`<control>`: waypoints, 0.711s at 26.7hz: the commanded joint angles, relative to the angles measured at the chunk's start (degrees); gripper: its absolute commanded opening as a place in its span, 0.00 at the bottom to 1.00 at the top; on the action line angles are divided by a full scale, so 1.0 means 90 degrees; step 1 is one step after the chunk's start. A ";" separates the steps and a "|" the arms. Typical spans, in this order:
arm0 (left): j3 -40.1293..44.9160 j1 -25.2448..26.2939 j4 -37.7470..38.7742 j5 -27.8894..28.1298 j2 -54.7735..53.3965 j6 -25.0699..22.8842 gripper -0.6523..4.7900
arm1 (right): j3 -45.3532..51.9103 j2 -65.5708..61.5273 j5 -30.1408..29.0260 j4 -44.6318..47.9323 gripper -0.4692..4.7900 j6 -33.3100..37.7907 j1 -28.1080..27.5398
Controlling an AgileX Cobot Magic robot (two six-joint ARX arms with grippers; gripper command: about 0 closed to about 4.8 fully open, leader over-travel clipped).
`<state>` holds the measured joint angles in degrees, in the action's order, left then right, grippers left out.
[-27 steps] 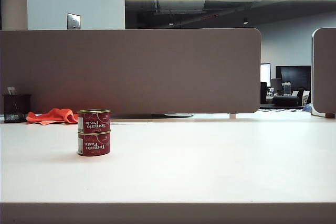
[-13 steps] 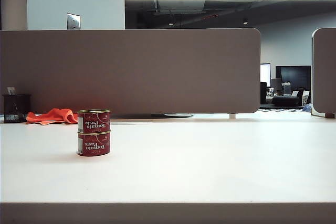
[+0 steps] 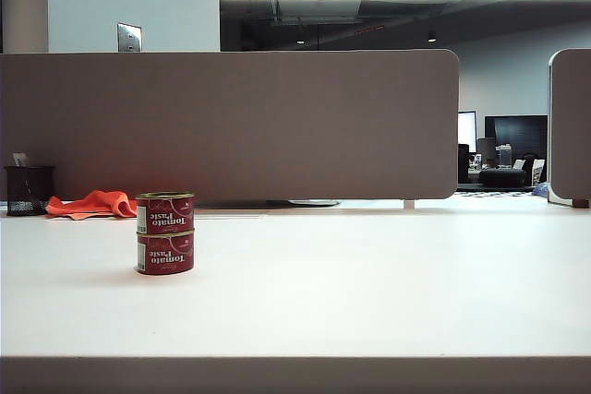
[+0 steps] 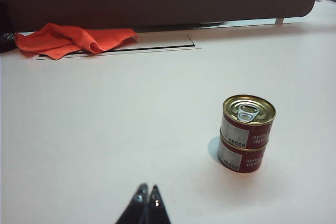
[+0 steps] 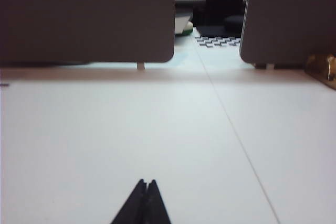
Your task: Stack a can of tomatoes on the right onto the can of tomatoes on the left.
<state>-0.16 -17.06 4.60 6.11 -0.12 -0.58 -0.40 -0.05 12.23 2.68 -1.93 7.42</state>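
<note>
**Two tomato cans stacked near the left of the tabletop, both grippers clear of them**

We see the upper tomato can (image 3: pixel 165 213) sitting squarely on the lower tomato can (image 3: pixel 165 254), the pair upright on the white tabletop (image 3: pixel 369 283), toward its left side and closer to the near edge than to the far one. The labels read upside down in the exterior view. From the left wrist view the upper can's (image 4: pixel 248 120) gold lid and pull tab face up, and the lower can (image 4: pixel 240 156) stands directly under it with their sides in line.

Our left gripper (image 4: pixel 146 195) hangs low over bare tabletop, pointing roughly level toward the far edge, with the stack off to one side and well apart from it. Its jaws are pressed together, tip against tip, with nothing between them.

Our right gripper (image 5: pixel 146 186) is likewise low and roughly level over the right part of the tabletop, facing the far edge and the gap between the two partition panels (image 5: pixel 86 17). Its jaws are also closed tip to tip and hold nothing. No can shows in its view.

Neither arm appears in the exterior view.

At the far left edge lie an orange cloth (image 3: pixel 92 203) and a dark mesh cup (image 3: pixel 28 190), both well apart from the stack.
</note>
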 commanded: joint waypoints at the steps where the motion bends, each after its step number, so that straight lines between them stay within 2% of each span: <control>1: -0.0022 0.0000 -0.0044 0.0015 -0.0002 -0.0032 0.11 | 0.0034 0.0017 -0.0559 0.0692 0.08 0.0022 -0.0542; 5: -0.0022 0.0000 -0.0044 0.0015 -0.0002 -0.0032 0.11 | 0.0036 0.0017 -0.1324 0.0940 0.08 0.0022 -0.1025; 8: -0.0022 0.0000 -0.0044 0.0015 -0.0002 -0.0032 0.11 | 0.0036 0.0017 -0.1654 0.0838 0.08 0.0022 -0.1253; 19: -0.0022 0.0000 -0.0044 0.0015 -0.0002 -0.0032 0.11 | 0.0036 0.0017 -0.1647 0.0629 0.08 0.0022 -0.1353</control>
<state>-0.16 -17.06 4.60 6.11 -0.12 -0.58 -0.40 -0.05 -2.24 7.42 -1.89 -4.80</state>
